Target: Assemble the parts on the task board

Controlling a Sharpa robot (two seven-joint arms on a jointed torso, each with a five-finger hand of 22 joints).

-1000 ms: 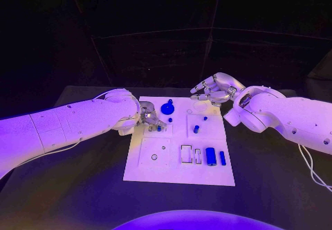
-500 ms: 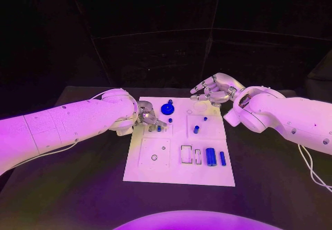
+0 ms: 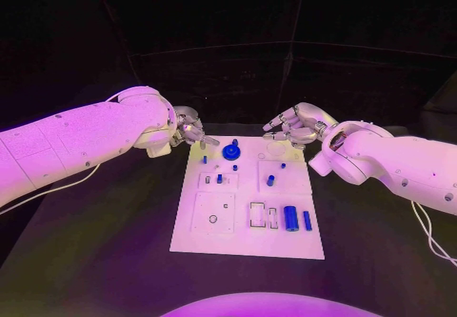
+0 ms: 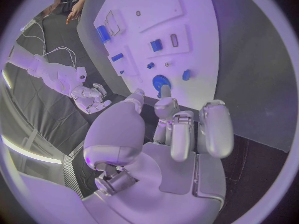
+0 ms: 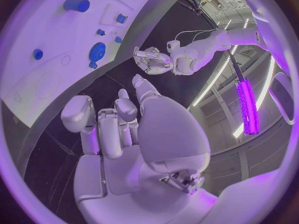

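The white task board (image 3: 214,234) lies in the middle of the black table. On its far part sit a round blue disc (image 3: 230,151) and several small blue parts, one of them (image 3: 218,178) in a slot. A thick blue cylinder (image 3: 290,216) and a slim one (image 3: 306,219) lie near the board's right edge. My left hand (image 3: 189,129) hovers off the board's far left corner, fingers loosely bent and apart, holding nothing. My right hand (image 3: 297,125) hangs above the far right corner with its fingers curled in and nothing in them. The left wrist view looks past my left hand (image 4: 181,129) at the disc (image 4: 161,81).
Bare black table (image 3: 105,251) surrounds the board on every side. A thin cable (image 3: 428,231) trails from my right arm over the table's right part. The near half of the board holds flat recesses (image 3: 257,212) beside the cylinders.
My left hand has lifted off the board's left slots and drawn back to the far left corner, uncovering small blue parts there. The right hand has hardly moved.
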